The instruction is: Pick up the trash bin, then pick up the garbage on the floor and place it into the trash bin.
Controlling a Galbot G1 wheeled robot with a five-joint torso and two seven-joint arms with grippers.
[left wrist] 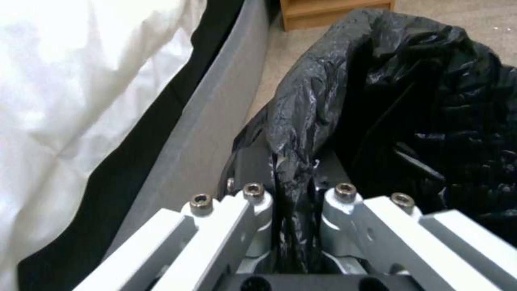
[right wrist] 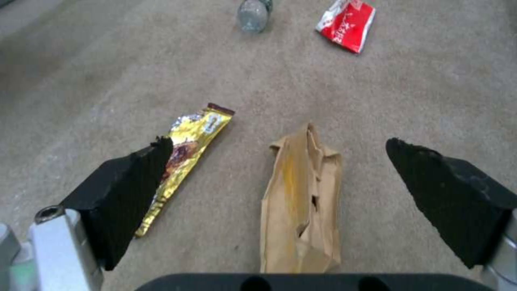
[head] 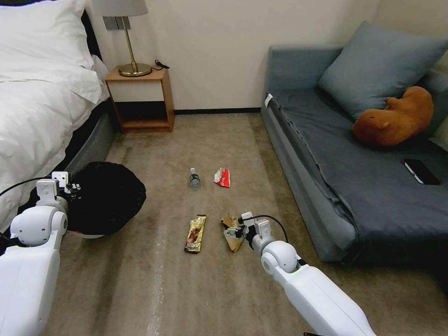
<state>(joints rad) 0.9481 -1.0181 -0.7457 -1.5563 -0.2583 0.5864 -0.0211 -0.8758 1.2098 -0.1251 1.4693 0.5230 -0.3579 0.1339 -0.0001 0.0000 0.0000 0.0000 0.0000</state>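
Note:
My left gripper (head: 70, 189) is shut on the rim of the trash bin (head: 105, 198), a white bin with a black bag liner (left wrist: 431, 101), held beside the bed. In the left wrist view the fingers (left wrist: 253, 194) pinch the liner-covered rim. The garbage lies on the carpet: a clear bottle (head: 194, 179) (right wrist: 253, 14), a red-and-white packet (head: 223, 177) (right wrist: 346, 24), a gold wrapper (head: 195, 233) (right wrist: 188, 149) and a tan paper scrap (head: 233, 243) (right wrist: 301, 210). My right gripper (head: 232, 231) (right wrist: 279, 142) hangs open just over the scrap, one pad on each side of it.
A bed (head: 42, 107) with white bedding runs along the left, and a wooden nightstand (head: 140, 100) with a lamp stands at the wall. A grey sofa (head: 354, 186) on the right carries a cushion, a brown plush toy (head: 396, 119) and a black phone (head: 421, 171).

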